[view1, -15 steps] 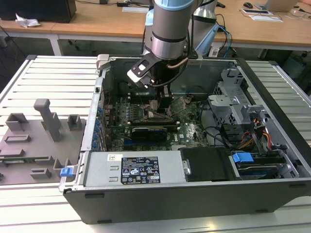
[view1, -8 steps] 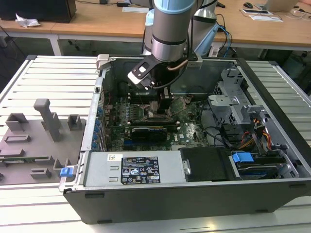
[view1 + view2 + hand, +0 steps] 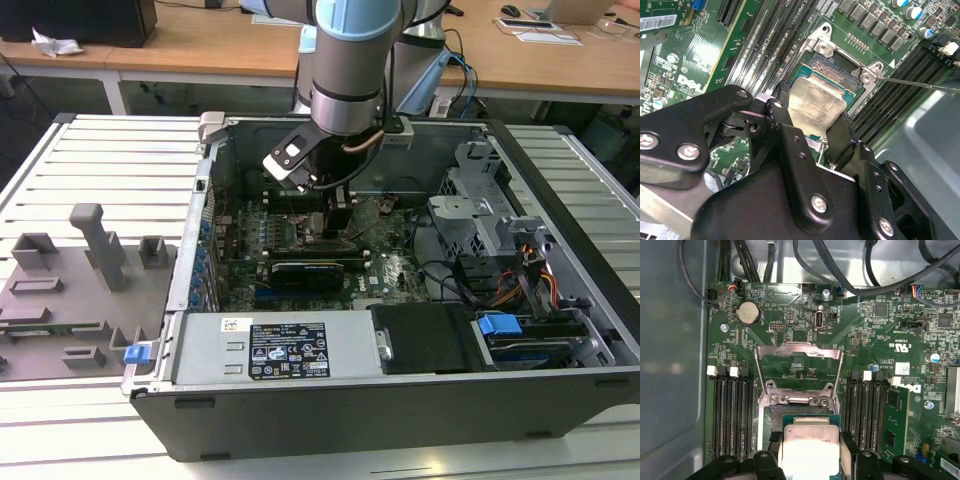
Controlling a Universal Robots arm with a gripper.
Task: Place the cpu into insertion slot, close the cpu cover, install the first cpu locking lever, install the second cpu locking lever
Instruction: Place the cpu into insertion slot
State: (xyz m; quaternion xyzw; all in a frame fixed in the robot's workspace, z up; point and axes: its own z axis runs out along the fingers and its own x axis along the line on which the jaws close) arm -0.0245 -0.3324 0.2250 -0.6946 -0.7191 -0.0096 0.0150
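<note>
Gripper [image 3: 812,117]: black fingers part-closed, clamping the cpu by two opposite edges.
Cpu [image 3: 816,100]: flat square, no long axis; scuffed dull-silver top facing up, over the insertion slot.
Insertion slot [image 3: 834,62]: dark centre, grey metal rim, on the green board.
Cpu cover [image 3: 799,352]: thin silver window frame, swung open beside the slot.
Locking lever [image 3: 920,84]: thin steel rod, unlatched.

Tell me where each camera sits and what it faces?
Exterior view: off the arm, looking down into the open grey computer case, blue-grey robot arm reaching in.
First wrist view: on the arm, facing the green circuit board; black end effector showing.
Second wrist view: on the arm, close behind the end effector.
Both wrist views share the square silver-grey cpu it grips.
</note>
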